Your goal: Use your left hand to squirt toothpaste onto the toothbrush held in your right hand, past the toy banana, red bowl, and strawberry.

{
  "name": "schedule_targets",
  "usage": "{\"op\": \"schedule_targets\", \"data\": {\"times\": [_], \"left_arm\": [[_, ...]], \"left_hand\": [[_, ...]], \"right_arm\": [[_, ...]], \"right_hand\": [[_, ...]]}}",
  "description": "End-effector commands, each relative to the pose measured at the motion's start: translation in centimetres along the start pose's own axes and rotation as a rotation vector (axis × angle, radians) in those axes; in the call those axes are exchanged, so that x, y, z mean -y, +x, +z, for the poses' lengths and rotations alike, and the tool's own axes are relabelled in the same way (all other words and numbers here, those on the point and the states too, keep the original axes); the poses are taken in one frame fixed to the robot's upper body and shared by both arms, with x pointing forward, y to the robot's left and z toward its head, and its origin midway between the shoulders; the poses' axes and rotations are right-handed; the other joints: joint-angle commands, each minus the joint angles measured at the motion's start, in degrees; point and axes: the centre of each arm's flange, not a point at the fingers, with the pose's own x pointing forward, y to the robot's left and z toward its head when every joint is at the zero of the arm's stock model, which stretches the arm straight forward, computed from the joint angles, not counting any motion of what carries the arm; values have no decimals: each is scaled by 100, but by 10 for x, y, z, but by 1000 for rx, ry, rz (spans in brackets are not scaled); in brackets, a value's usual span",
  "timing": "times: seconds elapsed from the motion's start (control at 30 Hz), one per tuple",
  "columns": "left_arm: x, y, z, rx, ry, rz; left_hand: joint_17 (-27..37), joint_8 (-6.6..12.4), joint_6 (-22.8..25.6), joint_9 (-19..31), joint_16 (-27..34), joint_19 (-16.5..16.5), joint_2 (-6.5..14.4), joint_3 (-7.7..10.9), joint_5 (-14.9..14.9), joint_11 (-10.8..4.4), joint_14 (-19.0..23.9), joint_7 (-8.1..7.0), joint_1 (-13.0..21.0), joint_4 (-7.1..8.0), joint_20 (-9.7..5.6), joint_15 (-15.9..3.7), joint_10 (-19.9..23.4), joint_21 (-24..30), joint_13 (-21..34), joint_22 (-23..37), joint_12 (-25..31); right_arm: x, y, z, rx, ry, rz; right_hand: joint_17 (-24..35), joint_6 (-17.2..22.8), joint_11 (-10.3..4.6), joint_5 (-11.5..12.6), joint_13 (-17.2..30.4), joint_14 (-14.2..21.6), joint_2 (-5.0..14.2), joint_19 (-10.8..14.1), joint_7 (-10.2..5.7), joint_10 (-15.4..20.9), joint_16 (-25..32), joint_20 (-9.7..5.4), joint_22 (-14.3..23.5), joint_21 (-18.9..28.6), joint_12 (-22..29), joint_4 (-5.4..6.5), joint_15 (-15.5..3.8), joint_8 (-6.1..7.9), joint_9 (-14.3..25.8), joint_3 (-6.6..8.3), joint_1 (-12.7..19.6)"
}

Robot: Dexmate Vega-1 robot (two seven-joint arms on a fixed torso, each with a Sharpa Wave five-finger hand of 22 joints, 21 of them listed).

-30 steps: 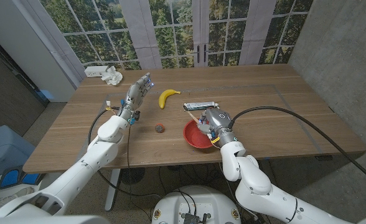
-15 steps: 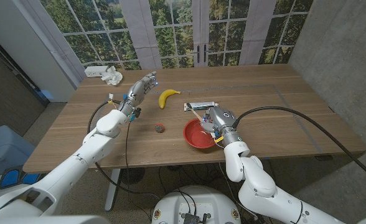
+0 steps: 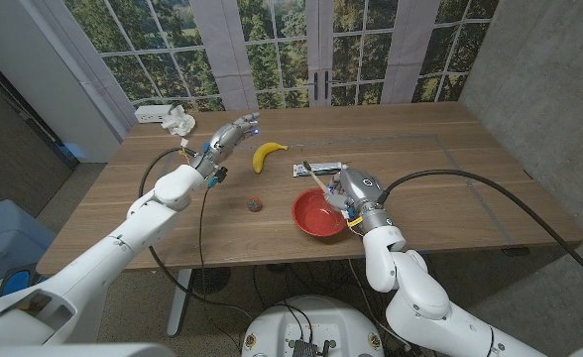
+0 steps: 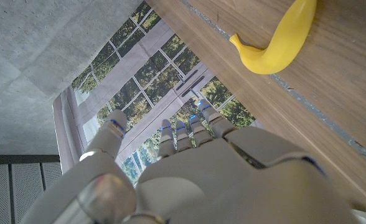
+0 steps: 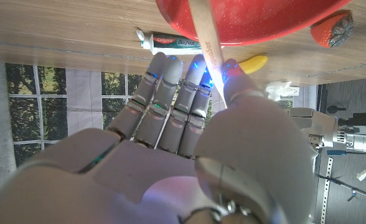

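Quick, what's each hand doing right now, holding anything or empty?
Left hand: open, holding nothing, fingers stretched out beside the banana.
Right hand: holding the toothbrush, over the red bowl.

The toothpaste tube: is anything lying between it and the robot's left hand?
Yes. In the head view the toy banana lies on the table between the left hand and the toothpaste tube. The hand is empty, fingers apart.

Head view looks down from above; both close, inverted wrist views share the banana (image 3: 267, 154)
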Motion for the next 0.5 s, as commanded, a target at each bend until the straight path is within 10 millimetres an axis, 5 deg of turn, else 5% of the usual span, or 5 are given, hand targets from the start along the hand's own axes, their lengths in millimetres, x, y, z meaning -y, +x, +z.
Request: {"op": "schedule_targets", "data": {"times": [0.03, 0.23, 0.37, 0.5], "left_arm": [[2, 8, 16, -4, 104, -37], [6, 16, 21, -11, 144, -55], [11, 23, 24, -20, 181, -76], [15, 29, 27, -24, 222, -92]], "left_hand": [[22, 23, 69, 30, 27, 61, -6, -12, -7, -7, 54, 23, 78, -8, 18, -9, 62, 9, 17, 13, 50], [23, 15, 111, 31, 17, 62, -11, -29, -13, -7, 57, 27, 94, 4, 37, -22, 133, 2, 18, 14, 61], [23, -7, 146, 32, 12, 101, -28, -60, -18, -10, 80, -11, 106, 16, 251, 17, 187, 8, 19, 18, 57], [24, -15, 159, 33, 13, 102, -33, -71, -19, -10, 94, -13, 112, 19, 291, 45, 209, 5, 20, 20, 55]], "right_arm": [[6, -9, -3, -6, 17, -30], [9, -10, -6, -4, 25, -29], [11, -11, -9, -7, 29, -18], [13, -11, -10, -6, 40, -14]], "right_hand": [[48, 39, -199, 35, 29, 52, 319, -19, -8, 255, -28, 15, 17, 53, 9, 15, -573, 42, 14, 69, 349], [96, 46, -194, 40, 40, 59, 312, -33, -4, 263, -43, 21, 13, 90, 1, 21, -572, 41, 14, 85, 350], [125, 47, -195, 43, 57, 67, 309, -42, 0, 272, -51, 23, 10, 114, 2, 22, -574, 38, 15, 97, 354], [147, 40, -193, 46, 75, 71, 307, -53, -1, 265, -60, 24, 8, 133, -1, 27, -573, 33, 16, 106, 352]]}}
